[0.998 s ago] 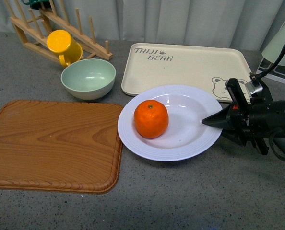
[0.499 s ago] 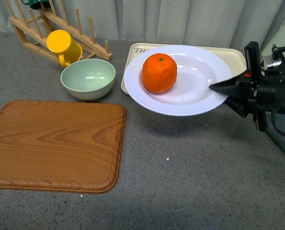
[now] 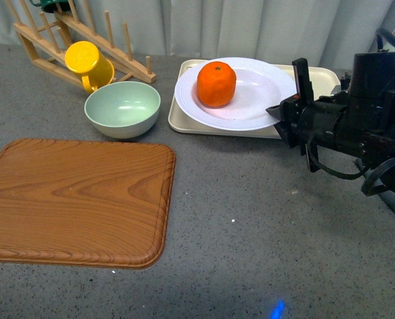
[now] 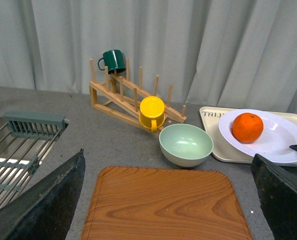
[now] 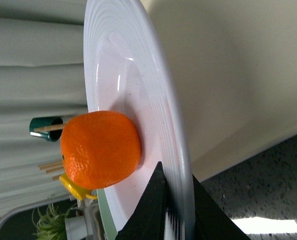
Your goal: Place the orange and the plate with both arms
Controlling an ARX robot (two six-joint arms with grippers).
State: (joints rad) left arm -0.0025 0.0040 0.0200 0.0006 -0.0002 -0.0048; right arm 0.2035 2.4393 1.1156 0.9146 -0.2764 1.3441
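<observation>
The white plate (image 3: 251, 100) sits over the beige bear tray (image 3: 184, 116), with the orange (image 3: 216, 84) on its left part. My right gripper (image 3: 277, 111) is shut on the plate's right rim. In the right wrist view the fingers pinch the rim (image 5: 181, 150) with the orange (image 5: 101, 149) close by. My left gripper (image 4: 168, 200) is open and empty, above the wooden board (image 4: 163, 205); it does not show in the front view. The plate (image 4: 278, 142) and the orange (image 4: 247, 127) also show in the left wrist view, at the far right.
A pale green bowl (image 3: 122, 108) stands left of the tray, a yellow mug (image 3: 86, 63) and a wooden rack (image 3: 84, 40) behind it. A wooden board (image 3: 78, 199) lies front left. A sink with a wire rack (image 4: 18, 150) lies further left.
My right gripper has lifted the plate with the orange off the counter, carried it back over the bear tray and lowered it there.
</observation>
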